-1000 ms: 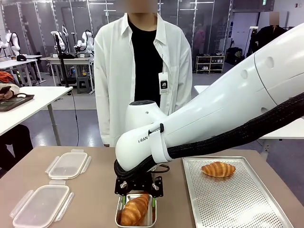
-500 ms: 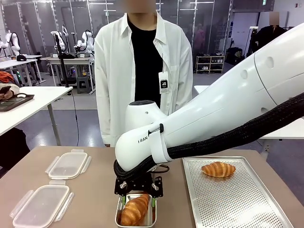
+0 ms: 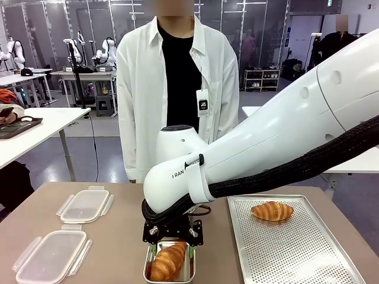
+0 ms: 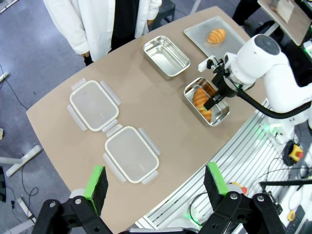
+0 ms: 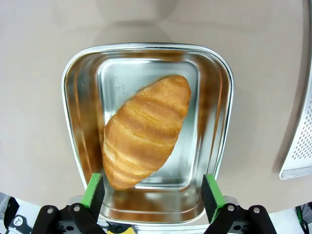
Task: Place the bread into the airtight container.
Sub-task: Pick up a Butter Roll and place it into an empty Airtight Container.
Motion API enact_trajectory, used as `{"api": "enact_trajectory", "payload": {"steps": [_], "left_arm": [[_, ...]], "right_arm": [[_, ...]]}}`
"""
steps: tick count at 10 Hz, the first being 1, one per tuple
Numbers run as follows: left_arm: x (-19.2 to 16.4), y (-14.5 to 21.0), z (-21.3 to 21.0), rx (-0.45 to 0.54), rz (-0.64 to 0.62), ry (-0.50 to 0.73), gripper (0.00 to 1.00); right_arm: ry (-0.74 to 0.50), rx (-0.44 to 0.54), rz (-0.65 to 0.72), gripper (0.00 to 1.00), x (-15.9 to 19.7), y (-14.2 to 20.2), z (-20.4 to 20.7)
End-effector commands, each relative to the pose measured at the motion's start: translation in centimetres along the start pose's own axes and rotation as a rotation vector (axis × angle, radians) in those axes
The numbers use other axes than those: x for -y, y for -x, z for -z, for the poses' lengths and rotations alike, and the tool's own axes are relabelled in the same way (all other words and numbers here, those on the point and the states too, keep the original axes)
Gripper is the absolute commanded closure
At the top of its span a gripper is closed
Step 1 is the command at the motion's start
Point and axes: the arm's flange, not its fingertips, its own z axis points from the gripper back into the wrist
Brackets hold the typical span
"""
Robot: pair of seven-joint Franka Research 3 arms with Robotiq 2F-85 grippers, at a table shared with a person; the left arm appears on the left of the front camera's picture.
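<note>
- We see the golden-brown ridged bread roll [image 5: 146, 131] lying diagonally inside the shiny rectangular steel container [image 5: 214, 97], near the tan tabletop's [image 3: 118, 236] near edge.
- The right gripper [image 5: 153, 189] hangs above it, spread wide and empty.
- The left gripper [image 4: 156, 180], high up, is likewise spread and empty.
- To the right lies a perforated metal tray [image 3: 296, 254]; to the left, two clear plastic lids [image 3: 84, 205].
- Beyond the table are a person in a white shirt [image 3: 142, 89] and white lab tables [image 3: 41, 127].

Right arm [image 3: 266, 142] reaches down, fingers [image 5: 93, 190] spread apart.
</note>
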Motion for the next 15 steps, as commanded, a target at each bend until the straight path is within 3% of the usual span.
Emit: {"api": "enact_trajectory", "payload": {"steps": [1, 4, 6, 7, 11, 15], "left_arm": [[0.0, 0.0, -0.1, -0.002, 0.021, 0.009, 0.0], [0.0, 0.0, -0.1, -0.002, 0.021, 0.009, 0.0], [0.0, 0.0, -0.1, -0.002, 0.021, 0.009, 0.0], [0.0, 0.0, -0.1, -0.002, 0.021, 0.009, 0.0], [0.0, 0.0, -0.1, -0.002, 0.021, 0.009, 0.0], [0.0, 0.0, -0.1, -0.002, 0.021, 0.009, 0.0]], "right_arm": [[-0.007, 0.002, -0.001, 0.0, -0.2, -0.1, 0.1], [-0.036, 0.021, -0.01, 0.0, 0.4, 0.5, -1.6], [0.018, 0.086, -0.011, 0.0, 3.5, 1.1, -4.0], [0.014, 0.073, -0.058, 0.0, 5.4, 1.6, -5.8], [0.02, 0.106, -0.261, 0.0, 16.4, 1.6, -12.9], [0.035, 0.192, -0.341, 0.0, 28.6, -2.3, -17.2]]}}
